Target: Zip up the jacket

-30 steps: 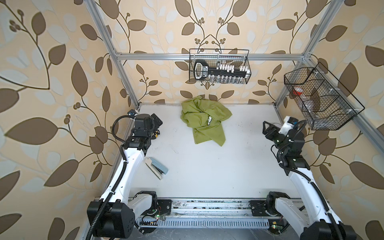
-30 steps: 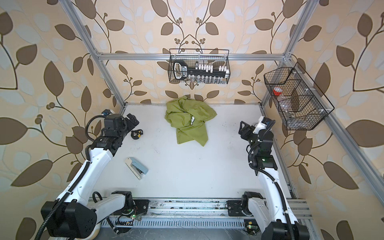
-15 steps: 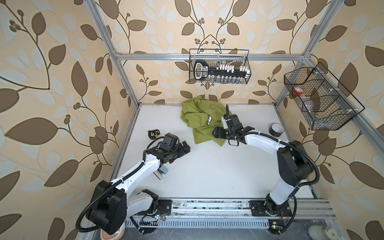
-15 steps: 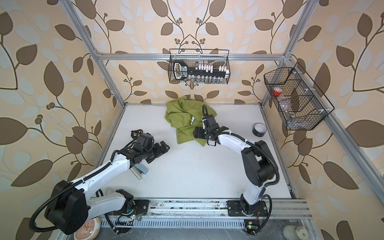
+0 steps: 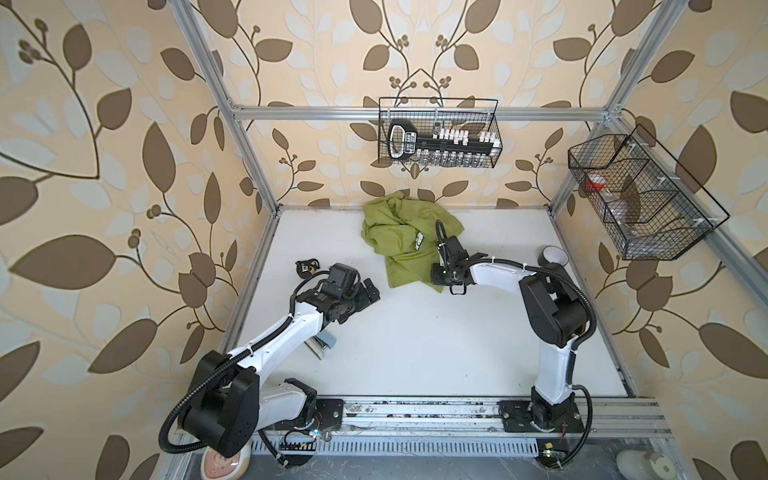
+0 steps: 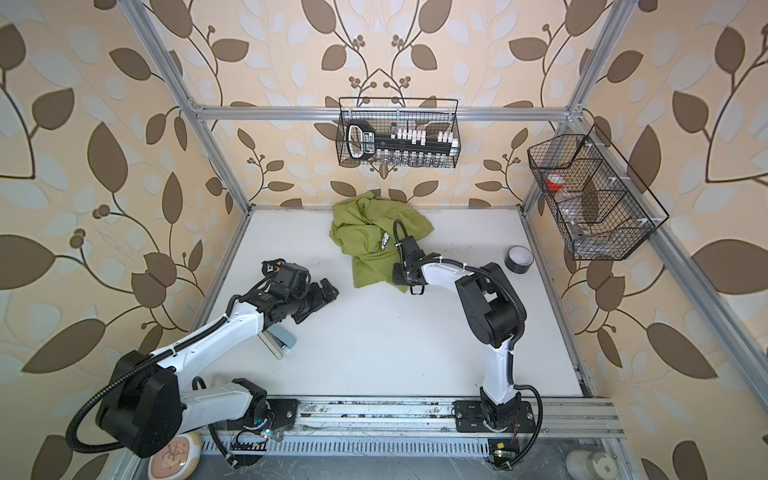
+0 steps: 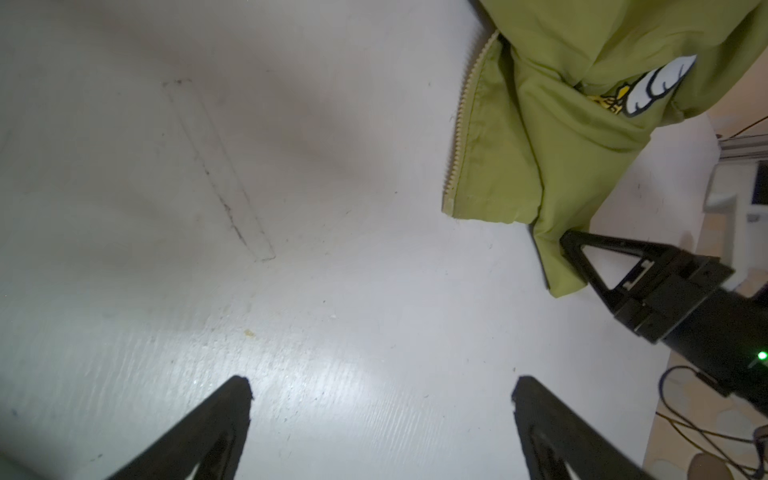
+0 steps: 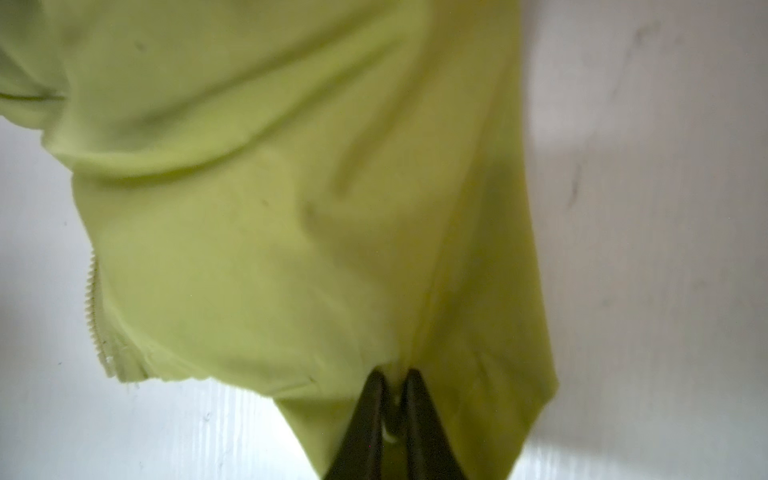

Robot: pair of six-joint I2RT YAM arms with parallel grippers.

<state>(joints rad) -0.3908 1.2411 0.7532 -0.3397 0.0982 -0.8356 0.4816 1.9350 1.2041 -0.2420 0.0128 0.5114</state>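
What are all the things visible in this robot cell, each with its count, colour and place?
jacket: one, lime green, crumpled at the table's far middle
tape roll: one, black, near the table's right edge
stapler: one, grey-blue, partly under the left arm
small object: one, black, near the table's left edge
back basket: one, black wire, on the back wall
side basket: one, black wire, on the right wall
table: one, white
left gripper: open, over bare table
right gripper: shut on the jacket's edge
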